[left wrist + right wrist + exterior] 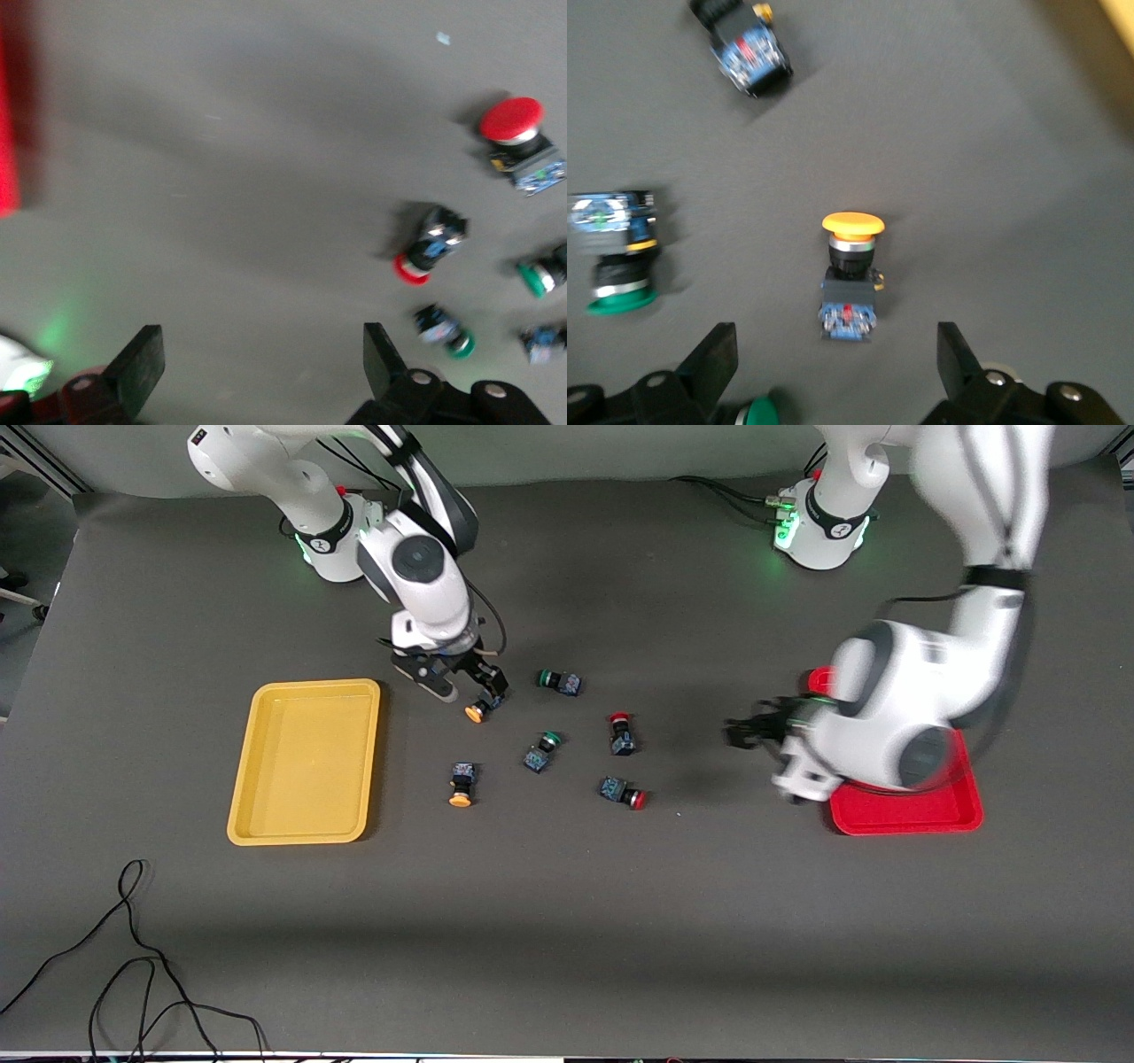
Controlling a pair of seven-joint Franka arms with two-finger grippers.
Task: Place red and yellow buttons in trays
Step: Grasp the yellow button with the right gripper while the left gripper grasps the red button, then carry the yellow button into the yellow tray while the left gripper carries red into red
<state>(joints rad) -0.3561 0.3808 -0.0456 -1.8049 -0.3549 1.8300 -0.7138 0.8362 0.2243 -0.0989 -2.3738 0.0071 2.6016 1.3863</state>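
Two yellow-capped buttons lie on the dark table, one (478,710) beside the yellow tray's (306,757) corner, the other (461,784) nearer the front camera. My right gripper (469,689) hangs open just over the first one (850,274), which lies on its side ahead of the gap between the fingers (713,359). Two red-capped buttons (621,733) (624,793) lie mid-table. My left gripper (749,731) is open and empty (261,363) over bare table between them and the red tray (912,815). The left arm covers much of that tray.
Two green-capped buttons (558,681) (542,751) lie among the others. A loose black cable (133,957) curls on the table near the front edge at the right arm's end. The yellow tray holds nothing.
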